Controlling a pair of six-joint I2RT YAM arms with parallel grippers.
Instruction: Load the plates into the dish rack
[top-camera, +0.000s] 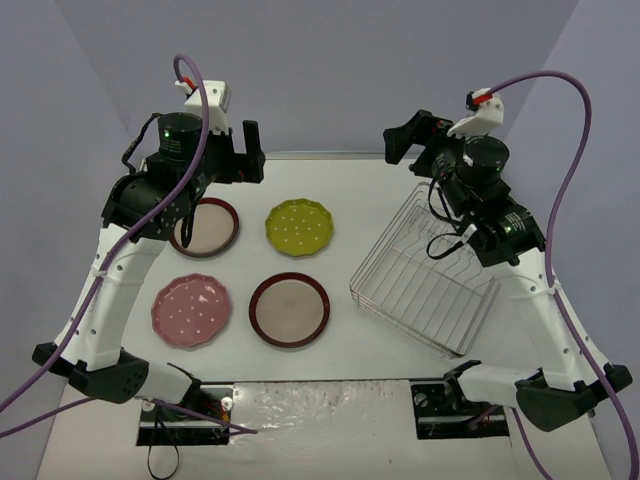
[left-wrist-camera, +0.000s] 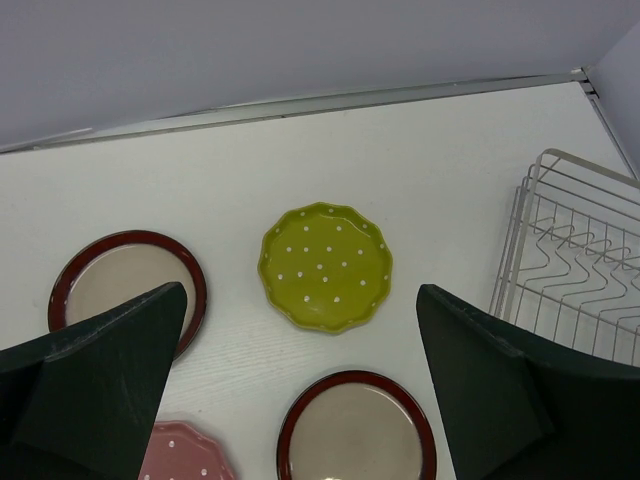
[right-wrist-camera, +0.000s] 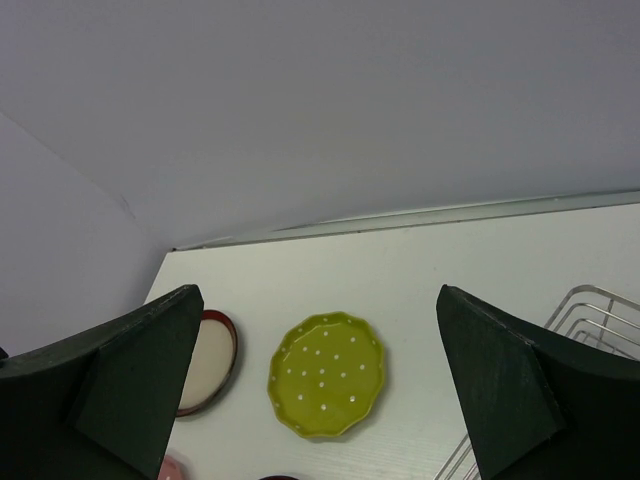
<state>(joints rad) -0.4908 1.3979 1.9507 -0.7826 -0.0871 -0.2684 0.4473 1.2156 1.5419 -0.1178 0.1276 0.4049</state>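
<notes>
Nothing loaded yet: yellow-green plate (top-camera: 299, 225), pink plate (top-camera: 191, 309) and 2 red-rimmed plates (top-camera: 215, 228) (top-camera: 289, 308) lie on the table (top-camera: 350, 190) left of the empty dish rack (top-camera: 420, 285); left gripper (top-camera: 245, 155) and right gripper (top-camera: 405, 140) hang open, empty.

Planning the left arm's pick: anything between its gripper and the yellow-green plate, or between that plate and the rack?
Nothing visible. Open air separates the left gripper from the yellow-green plate; only bare table lies between plate and dish rack.

Yel-green plate (top-camera: 299, 226) & pink plate (top-camera: 191, 310): white dots; rack (top-camera: 428, 272) silver.
</notes>
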